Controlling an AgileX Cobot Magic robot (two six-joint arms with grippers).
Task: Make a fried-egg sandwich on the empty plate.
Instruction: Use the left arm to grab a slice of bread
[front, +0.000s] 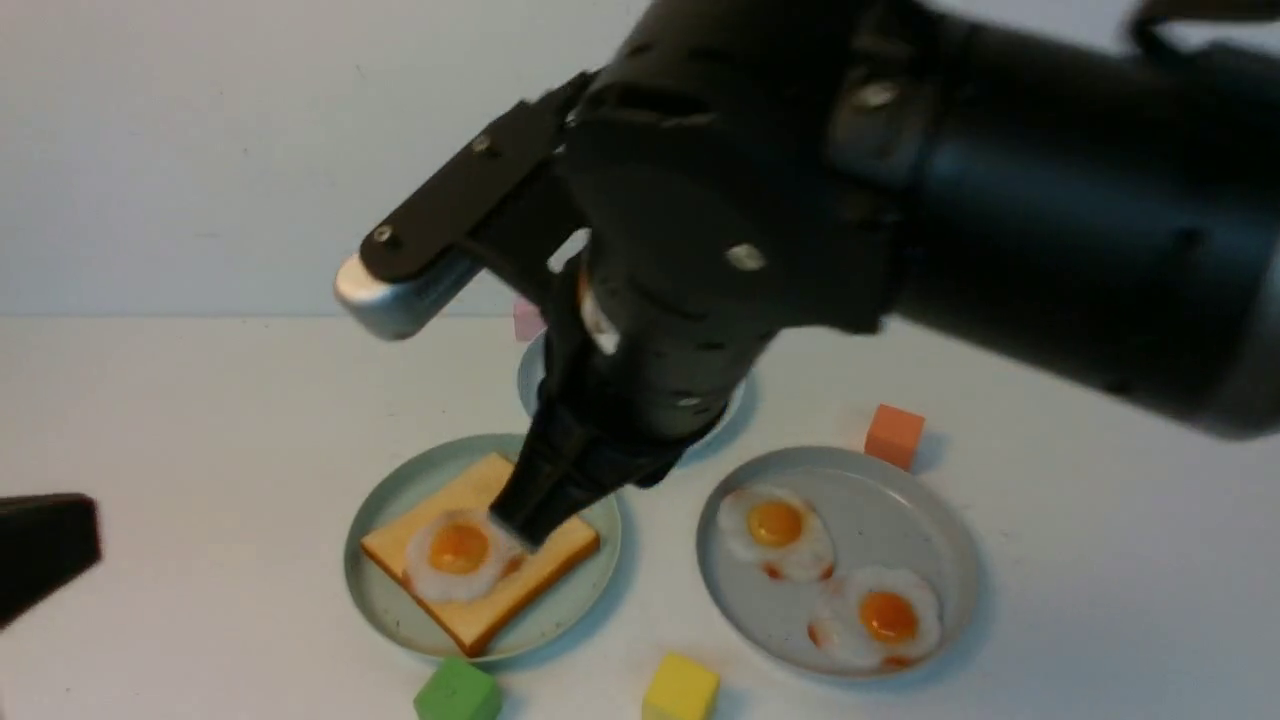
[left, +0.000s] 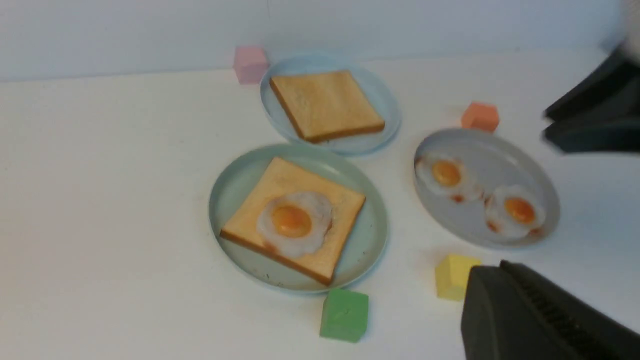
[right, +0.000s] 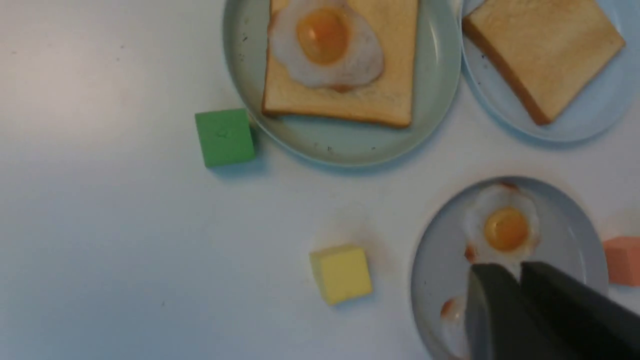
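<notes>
The mint-green plate (front: 392, 598) holds one toast slice (front: 525, 588) with a fried egg (front: 456, 552) lying on top of it. The second toast slice (left: 325, 104) lies on the sky-blue plate (left: 387, 102) behind; my right arm hides most of it in the front view. My right gripper (right: 517, 272) is partly open and empty, held high over the grey plate (right: 440, 260). In the front view its tip (front: 520, 528) only overlaps the egg. My left gripper (front: 45, 548) is high at the left edge. One bare ridged finger (left: 525, 310) shows, with nothing between the jaws.
The grey plate (front: 905, 515) holds two more fried eggs (front: 775, 530) (front: 885, 615). A green cube (front: 458, 692) and a yellow cube (front: 680, 688) sit near the front edge. An orange cube (front: 894, 435) stands behind the grey plate and a pink cube (left: 250, 64) by the blue plate.
</notes>
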